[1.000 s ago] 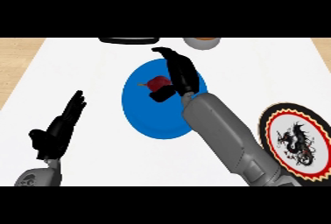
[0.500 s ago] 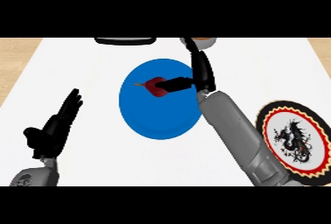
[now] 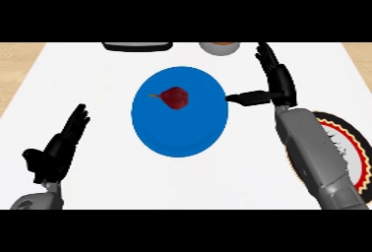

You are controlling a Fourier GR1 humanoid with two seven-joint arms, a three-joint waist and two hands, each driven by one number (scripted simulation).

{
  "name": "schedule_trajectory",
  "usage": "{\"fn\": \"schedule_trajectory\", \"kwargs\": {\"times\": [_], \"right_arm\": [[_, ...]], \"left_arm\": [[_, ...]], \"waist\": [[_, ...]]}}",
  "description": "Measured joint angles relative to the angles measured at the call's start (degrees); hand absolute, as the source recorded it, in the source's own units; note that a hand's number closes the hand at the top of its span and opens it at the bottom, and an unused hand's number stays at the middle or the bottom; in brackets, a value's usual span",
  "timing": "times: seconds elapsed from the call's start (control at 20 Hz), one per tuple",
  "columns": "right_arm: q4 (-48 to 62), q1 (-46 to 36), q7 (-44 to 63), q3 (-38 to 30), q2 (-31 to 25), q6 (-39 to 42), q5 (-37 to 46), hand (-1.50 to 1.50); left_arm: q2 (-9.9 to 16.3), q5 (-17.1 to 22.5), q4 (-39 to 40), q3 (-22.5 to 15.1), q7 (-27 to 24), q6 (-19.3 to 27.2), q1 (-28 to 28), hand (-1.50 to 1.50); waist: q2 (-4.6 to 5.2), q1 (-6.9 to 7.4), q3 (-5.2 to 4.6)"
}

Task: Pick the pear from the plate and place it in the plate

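Now the pear (image 3: 175,97), dark red with its stem pointing left, lies on the blue plate (image 3: 181,133), in the plate's far half and a little left of its middle. That plate sits near the middle of the white bench (image 3: 240,182). No hand touches the pear. The right hand (image 3: 276,81) is just beside the plate's right rim, fingers straight and pointing toward the bench's far edge, thumb (image 3: 245,98) stretched out left toward the plate; it is wide open and holds nothing. Its grey forearm (image 3: 316,152) runs back to the near right corner and covers part of a second plate (image 3: 347,142), one with a black, red and white patterned rim, which lies at the bench's right edge. The left hand (image 3: 54,152) rests open near the left edge, fingers up, well apart from the blue plate. Along the far edge are a dark flat thing (image 3: 137,46), cut off by the view, and to its right a pale bowl (image 3: 219,47) with an orange-brown inside.
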Motion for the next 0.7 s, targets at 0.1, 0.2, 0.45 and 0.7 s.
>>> {"fn": "schedule_trajectory", "kwargs": {"times": [0.1,0.2,0.45,0.7], "right_arm": [[2.1,0.9,-3.8,-1.4,-2.2,3.8,-0.6,-1.50],[5.4,0.9,-7.5,-2.5,-4.2,7.2,-0.7,-1.50],[13.2,0.1,-15.2,-4.2,-7.5,13.0,0.8,-1.50],[22.0,-1.6,-22.5,-5.5,-9.6,15.5,3.3,-1.50]], "left_arm": [[-0.1,0.0,-0.1,-0.1,0.1,-0.1,-0.1,0.00],[-0.4,-0.4,-0.3,-0.3,0.4,0.3,-0.3,0.00],[-0.3,-0.3,0.3,0.4,0.4,-0.3,-0.7,0.00],[-0.6,-0.8,1.9,0.4,0.0,-0.4,-2.1,0.00]], "waist": [[0.03,0.13,0.00],[0.08,0.26,0.01],[0.10,0.38,0.00],[0.23,0.69,0.02]]}}
